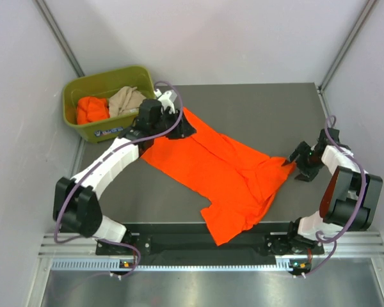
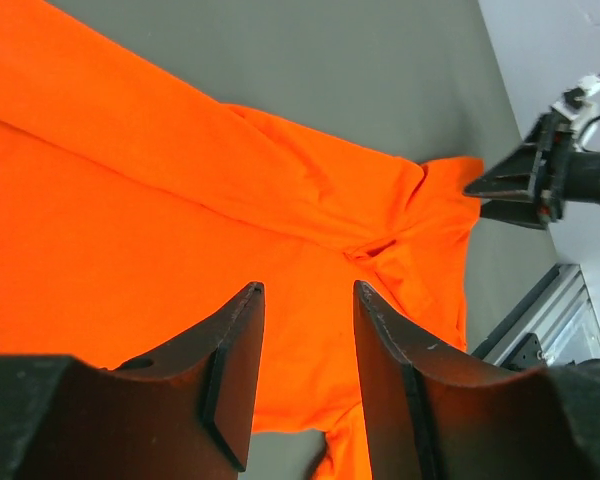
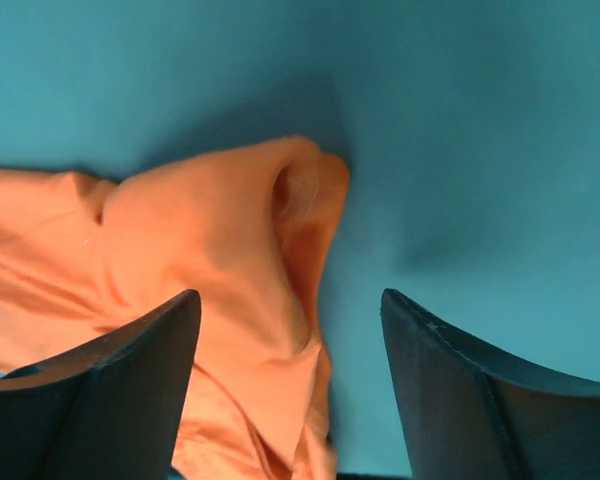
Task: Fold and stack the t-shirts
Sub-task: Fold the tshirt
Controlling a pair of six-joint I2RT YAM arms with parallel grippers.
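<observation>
The left arm (image 1: pixel 112 165) and right arm (image 1: pixel 345 163), at the table's (image 1: pixel 256 109) near edge, have white shells over bulky black joints. Lilac cables (image 1: pixel 59 214) loop along each. The left gripper (image 2: pixel 308 288) has dark, tapered wedge fingers (image 2: pixel 230 380).

A green plastic bin (image 1: pixel 105 79) sits at the far left corner, on the dark grey tabletop (image 1: pixel 262 115). It has a small sticker (image 1: pixel 109 133) on its front wall. Pale walls (image 1: pixel 211 38) stand all around. A shiny metal rail (image 1: pixel 205 263) runs along the near side.
</observation>
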